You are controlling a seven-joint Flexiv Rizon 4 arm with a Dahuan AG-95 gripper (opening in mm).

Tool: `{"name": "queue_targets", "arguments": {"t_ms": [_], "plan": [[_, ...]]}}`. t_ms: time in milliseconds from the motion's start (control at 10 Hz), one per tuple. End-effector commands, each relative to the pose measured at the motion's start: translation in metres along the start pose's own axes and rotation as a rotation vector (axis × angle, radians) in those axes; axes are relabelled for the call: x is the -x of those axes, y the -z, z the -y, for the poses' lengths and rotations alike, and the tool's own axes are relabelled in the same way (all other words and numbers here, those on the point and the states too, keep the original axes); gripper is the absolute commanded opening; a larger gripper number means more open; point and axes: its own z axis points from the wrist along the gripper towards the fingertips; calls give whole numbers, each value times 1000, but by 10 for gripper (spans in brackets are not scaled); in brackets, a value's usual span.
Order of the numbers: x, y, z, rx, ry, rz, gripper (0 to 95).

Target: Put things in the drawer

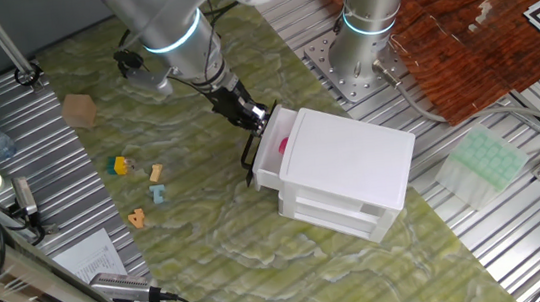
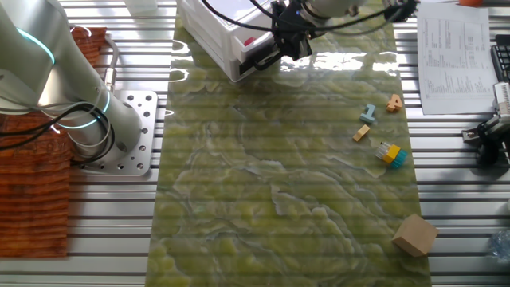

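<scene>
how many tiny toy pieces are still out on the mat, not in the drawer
4, in a loose cluster on the green mat, away from the cabinet: yellow piece, tan piece, pale blue piece, orange piece. A magenta-pink piece lies in the open drawer; more could be hidden there.

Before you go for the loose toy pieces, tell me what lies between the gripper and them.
Nothing visible does. The gripper is at the open drawer, where a pink piece lies inside. The yellow, tan, pale blue and orange pieces lie across bare green mat. The cardboard cube sits off to the side.

Pincer point(image 2: 288, 41) at the drawer point(image 2: 253, 49), apparently over its handle
</scene>
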Motion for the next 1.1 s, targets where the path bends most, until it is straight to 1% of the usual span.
{"name": "queue_targets", "arguments": {"t_ms": [100, 200, 600, 700, 800, 900, 1100], "plan": [[0, 0, 1, -35, -10, -1, 0], [0, 0, 1, -51, -13, -3, 0], [0, 0, 1, -48, -20, -1, 0], [0, 0, 1, -60, -33, -1, 0], [0, 0, 1, -111, -38, -12, 0], [0, 0, 1, -139, -34, -19, 0], [0, 0, 1, -147, -7, -7, 0]]}}
